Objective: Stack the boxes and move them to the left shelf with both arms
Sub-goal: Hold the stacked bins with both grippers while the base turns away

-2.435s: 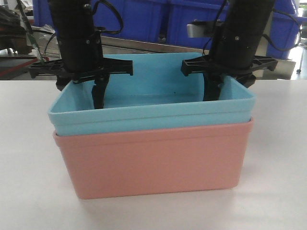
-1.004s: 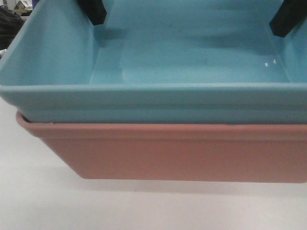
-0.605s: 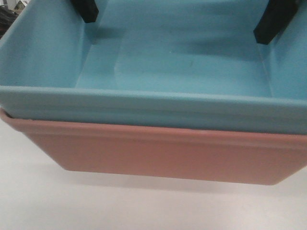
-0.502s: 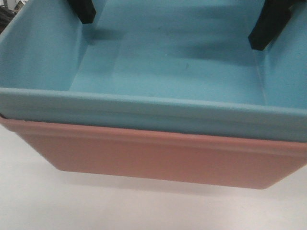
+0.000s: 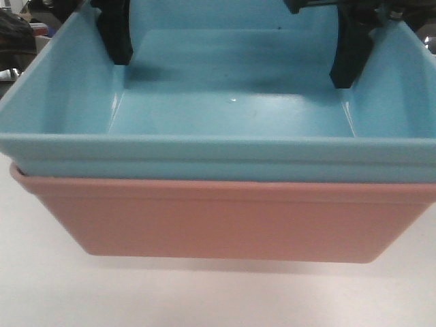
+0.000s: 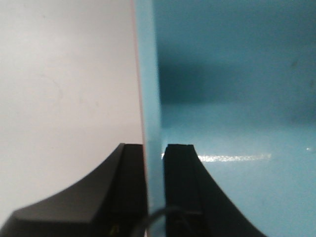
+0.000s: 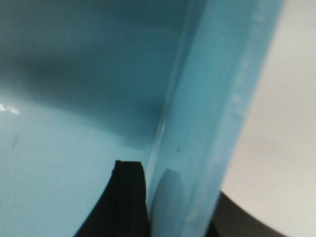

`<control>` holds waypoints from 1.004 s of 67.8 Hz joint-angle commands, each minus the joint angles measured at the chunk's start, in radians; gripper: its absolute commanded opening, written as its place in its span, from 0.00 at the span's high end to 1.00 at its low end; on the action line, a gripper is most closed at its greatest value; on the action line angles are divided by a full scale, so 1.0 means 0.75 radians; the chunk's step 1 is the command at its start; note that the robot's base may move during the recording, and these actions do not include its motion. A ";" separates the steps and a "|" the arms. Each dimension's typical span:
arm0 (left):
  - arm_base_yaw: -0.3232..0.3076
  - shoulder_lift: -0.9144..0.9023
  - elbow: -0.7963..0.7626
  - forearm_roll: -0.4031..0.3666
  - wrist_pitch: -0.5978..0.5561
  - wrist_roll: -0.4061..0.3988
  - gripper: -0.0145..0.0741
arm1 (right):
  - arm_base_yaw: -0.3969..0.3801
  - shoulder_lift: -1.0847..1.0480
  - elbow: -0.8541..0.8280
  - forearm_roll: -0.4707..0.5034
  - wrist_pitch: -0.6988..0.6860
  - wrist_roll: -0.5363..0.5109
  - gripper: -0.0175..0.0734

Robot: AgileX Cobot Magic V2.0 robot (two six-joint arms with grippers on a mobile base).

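Blue tub (image 5: 231, 116) nested in pink tub (image 5: 225, 221), left gripper (image 6: 155, 160), right gripper (image 7: 177, 197) pinching walls

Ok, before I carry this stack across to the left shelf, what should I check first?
1. Left tool shut on the blue tub wall: ok, one finger on each side.
2. Right tool shut on the opposite wall: ok, though its outer finger is only partly in view.
3. Blue tub nested in the pink tub: ok, the rims sit together.
4. Pink tub gripped too, not just the blue one: cannot tell.
5. Stack level: ok, the rims run about horizontal in the front view.
6. Path to the left shelf free: cannot tell, the shelf is not in any view.
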 commanded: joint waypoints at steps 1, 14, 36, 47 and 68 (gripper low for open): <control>-0.081 -0.039 -0.112 -0.050 -0.307 -0.006 0.84 | 0.081 -0.035 -0.089 0.091 -0.315 -0.022 0.75; -0.112 -0.027 -0.118 0.010 -0.227 -0.006 0.84 | 0.134 -0.037 -0.089 0.055 -0.323 0.026 0.75; -0.112 -0.027 -0.118 0.026 -0.204 -0.006 0.84 | 0.152 -0.086 -0.089 0.055 -0.354 0.032 0.75; -0.112 -0.027 -0.118 0.049 -0.216 -0.006 0.84 | 0.152 -0.090 -0.089 0.055 -0.336 0.032 0.75; -0.112 -0.027 -0.118 0.049 -0.207 -0.003 0.84 | 0.152 -0.090 -0.089 0.055 -0.323 0.032 0.75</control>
